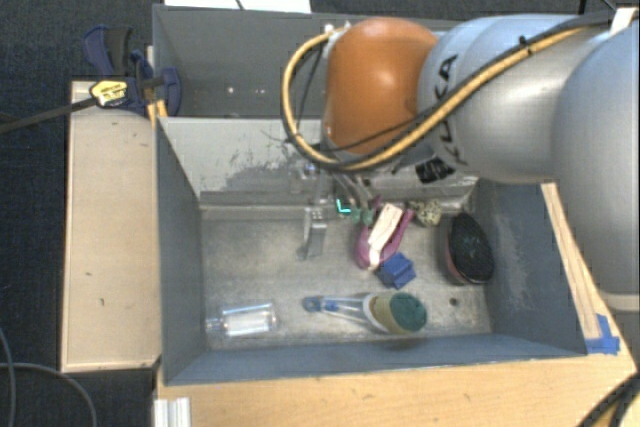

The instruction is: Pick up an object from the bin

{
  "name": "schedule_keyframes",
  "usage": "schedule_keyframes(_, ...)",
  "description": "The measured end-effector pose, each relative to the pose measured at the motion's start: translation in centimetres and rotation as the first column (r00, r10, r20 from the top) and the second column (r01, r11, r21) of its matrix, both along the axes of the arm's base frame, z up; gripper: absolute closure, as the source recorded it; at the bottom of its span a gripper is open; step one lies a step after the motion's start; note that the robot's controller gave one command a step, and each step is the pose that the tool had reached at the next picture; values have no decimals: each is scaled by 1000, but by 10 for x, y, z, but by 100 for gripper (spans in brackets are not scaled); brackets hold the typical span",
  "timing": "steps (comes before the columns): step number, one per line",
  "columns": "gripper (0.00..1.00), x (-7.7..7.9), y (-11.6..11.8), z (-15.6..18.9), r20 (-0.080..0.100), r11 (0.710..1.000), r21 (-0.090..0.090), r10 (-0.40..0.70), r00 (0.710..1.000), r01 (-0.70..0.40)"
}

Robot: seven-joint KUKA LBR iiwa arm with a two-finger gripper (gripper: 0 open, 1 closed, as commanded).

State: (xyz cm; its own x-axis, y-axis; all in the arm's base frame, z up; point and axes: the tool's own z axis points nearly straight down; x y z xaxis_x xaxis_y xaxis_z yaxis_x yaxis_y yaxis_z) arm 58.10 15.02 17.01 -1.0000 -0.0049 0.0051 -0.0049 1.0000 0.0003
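Grey metal of the bin (250, 245) floor is under my claw (316, 233), which hangs near the back wall. I cannot tell if it is wide or narrow. The nearest piece is a purple and pink thing (380, 233), just beside it toward the view's right, with a blue block (397, 270) just in front of that.

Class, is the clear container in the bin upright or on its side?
On its side: the clear container lies lengthwise on the bin floor at the view's lower left.
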Motion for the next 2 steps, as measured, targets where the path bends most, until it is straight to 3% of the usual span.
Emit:
schedule_keyframes(1, 0, -86, 37, -62, -1, 980, 1, 197, 980, -197)
schedule_keyframes(2, 0, -98, 48, -98, 15, 935, 0, 354, 935, -354)
